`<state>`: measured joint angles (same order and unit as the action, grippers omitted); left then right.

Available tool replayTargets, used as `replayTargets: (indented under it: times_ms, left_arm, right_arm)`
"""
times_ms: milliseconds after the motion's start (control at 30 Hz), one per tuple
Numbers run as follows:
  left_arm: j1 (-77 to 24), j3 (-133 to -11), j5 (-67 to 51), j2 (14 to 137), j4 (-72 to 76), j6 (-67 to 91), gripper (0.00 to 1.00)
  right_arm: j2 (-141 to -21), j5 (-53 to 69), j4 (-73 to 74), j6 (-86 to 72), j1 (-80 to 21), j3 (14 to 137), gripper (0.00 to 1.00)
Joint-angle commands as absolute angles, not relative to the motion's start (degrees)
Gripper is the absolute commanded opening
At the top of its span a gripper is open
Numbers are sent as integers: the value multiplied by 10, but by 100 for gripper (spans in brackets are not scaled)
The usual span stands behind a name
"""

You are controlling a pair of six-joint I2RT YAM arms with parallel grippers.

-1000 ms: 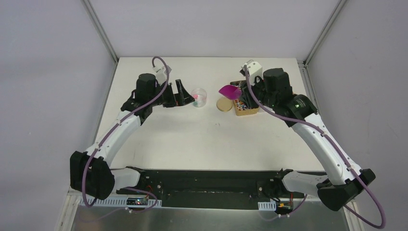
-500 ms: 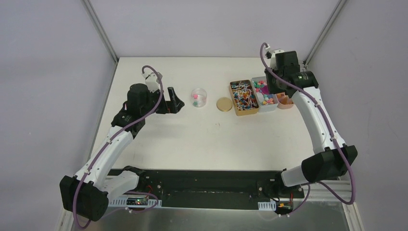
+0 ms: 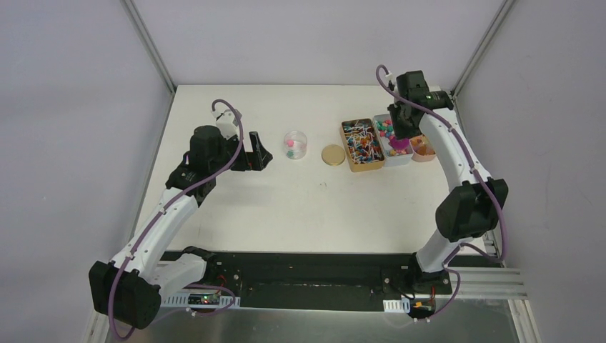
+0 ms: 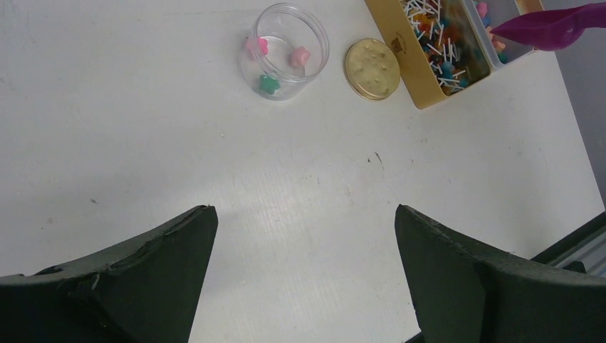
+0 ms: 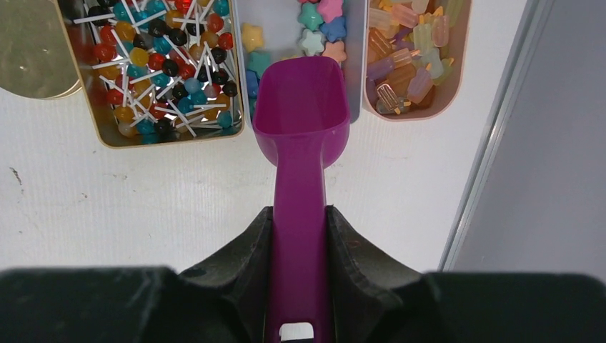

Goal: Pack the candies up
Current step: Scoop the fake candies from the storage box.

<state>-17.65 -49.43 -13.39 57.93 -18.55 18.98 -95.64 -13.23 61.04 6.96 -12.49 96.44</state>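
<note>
Right tool (image 5: 299, 225) clamps the empty scoop (image 5: 300, 114) over the candies (image 5: 323, 25); left tool (image 4: 304, 214) gapes. A steep dig could scatter them.

In the right wrist view, the purple scoop (image 5: 300, 107) covers the near part of the grey tray (image 5: 284, 32), so some candies (image 5: 312, 41) under it cannot be seen. The top edge cuts off the far ends of that tray, of the gold tray (image 5: 171, 139) on its left and of the pink tray (image 5: 411, 114) on its right. Much of the round gold lid (image 5: 28, 50) shows at the left edge. The end of the scoop's handle is cut off by the bottom edge. From above, the candies in the clear jar (image 3: 294, 145) are too small to count.
</note>
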Motion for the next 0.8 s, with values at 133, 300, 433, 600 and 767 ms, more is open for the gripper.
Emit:
replayTargets:
  times_ms: [133,300,433,600,767]
  left_arm:
    - [-180,-497,-117,559,-173,176,99]
    - [-180,-497,-116,559,-173,176,99]
    - [-180,-497,-114,558,-174,176,99]
    - [-181,-497,-115,558,-174,176,99]
    - [-180,-497,-114,558,-174,176,99]
  right_arm:
    - [-1009,-138,626,69,-121,1013,0]
    - [-1040,-130,621,71,-121,1010,0]
    - [-1041,-125,593,69,-121,975,0]
    - [-1027,-113,556,59,-122,920,0]
    - [-1014,-114,532,56,-120,879,0]
